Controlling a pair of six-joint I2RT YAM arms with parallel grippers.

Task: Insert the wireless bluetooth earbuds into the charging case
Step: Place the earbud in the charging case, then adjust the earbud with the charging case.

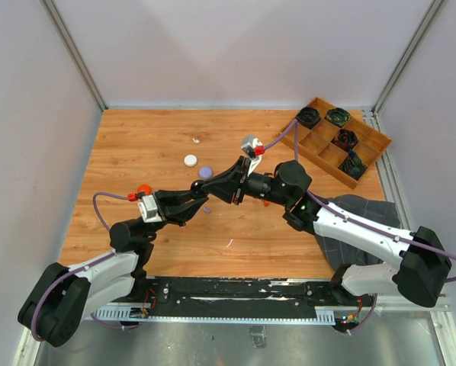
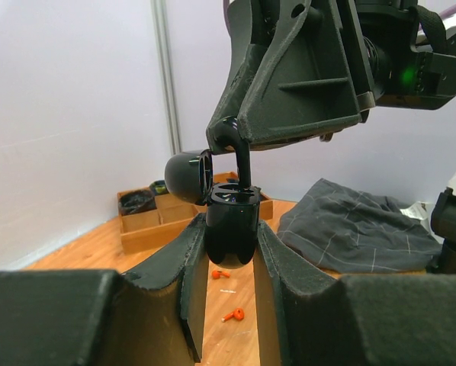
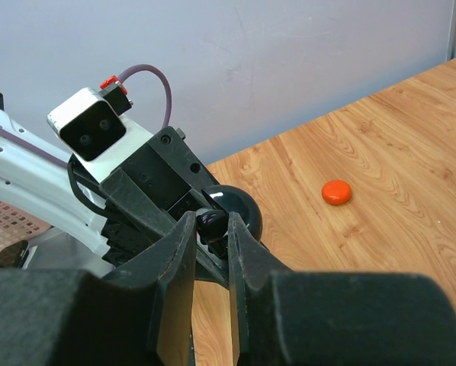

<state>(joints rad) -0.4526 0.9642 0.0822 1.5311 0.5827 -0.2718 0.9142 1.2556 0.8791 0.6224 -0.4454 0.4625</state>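
My left gripper [image 2: 229, 229] is shut on the black charging case [image 2: 230, 232] and holds it upright above the table, with its lid [image 2: 188, 177] hinged open to the left. My right gripper [image 3: 213, 225] is shut on a black earbud [image 3: 212, 222] and comes down from above. In the left wrist view the earbud's stem [image 2: 243, 164] reaches down to the case's open top. Two red-orange earbuds [image 2: 220, 274] [image 2: 236, 313] lie on the table below the case. In the top view both grippers meet over the table's middle [image 1: 219, 189].
A wooden divided tray [image 1: 365, 137] with black coiled bundles stands at the back right. A grey cloth [image 1: 358, 210] lies under the right arm. A white disc [image 1: 191, 160], a purple disc [image 1: 206, 172] and an orange disc [image 1: 143, 189] lie behind the grippers.
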